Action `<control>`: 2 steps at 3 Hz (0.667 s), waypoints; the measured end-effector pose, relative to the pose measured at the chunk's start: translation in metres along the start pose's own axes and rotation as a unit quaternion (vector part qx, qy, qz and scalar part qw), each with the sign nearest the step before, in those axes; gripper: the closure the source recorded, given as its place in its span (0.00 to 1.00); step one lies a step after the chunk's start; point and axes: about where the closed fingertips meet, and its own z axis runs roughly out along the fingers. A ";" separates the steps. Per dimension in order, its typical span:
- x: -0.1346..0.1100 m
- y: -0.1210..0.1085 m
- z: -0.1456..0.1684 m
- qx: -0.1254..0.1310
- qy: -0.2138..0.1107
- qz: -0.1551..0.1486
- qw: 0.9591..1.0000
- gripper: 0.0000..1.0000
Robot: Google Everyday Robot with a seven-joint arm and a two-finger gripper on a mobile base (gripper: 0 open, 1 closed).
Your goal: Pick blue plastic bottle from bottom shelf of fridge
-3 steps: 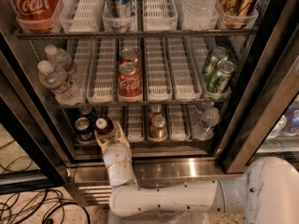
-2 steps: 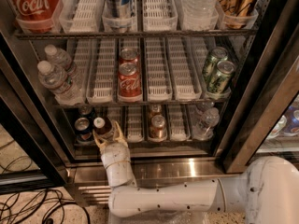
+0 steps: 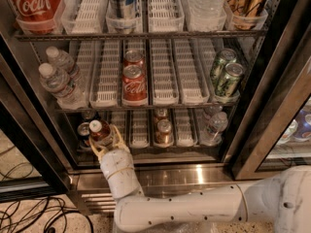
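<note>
Dark can (image 3: 83,129) sits just left of jaws. Gripper (image 3: 103,137) is at front-left of bottom shelf (image 3: 139,131) of fridge (image 3: 194,174), jaws pinching blue plastic bottle (image 3: 100,131) btwn them, white cap up. Two brown cans (image 3: 164,131) well right of jaws; clear water bottle (image 3: 215,126) farther right.

Inside the fridge (image 3: 257,120): gripper (image 3: 104,141) at the bottom shelf (image 3: 140,132)
The blue plastic bottle (image 3: 101,133) is clasped between the fingers (image 3: 118,135) at the shelf's left front edge.
</note>
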 end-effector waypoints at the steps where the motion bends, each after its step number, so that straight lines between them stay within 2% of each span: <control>1: -0.007 0.003 -0.012 -0.022 0.026 0.016 0.999 1.00; 2: -0.009 0.003 -0.012 -0.027 0.028 0.021 0.999 1.00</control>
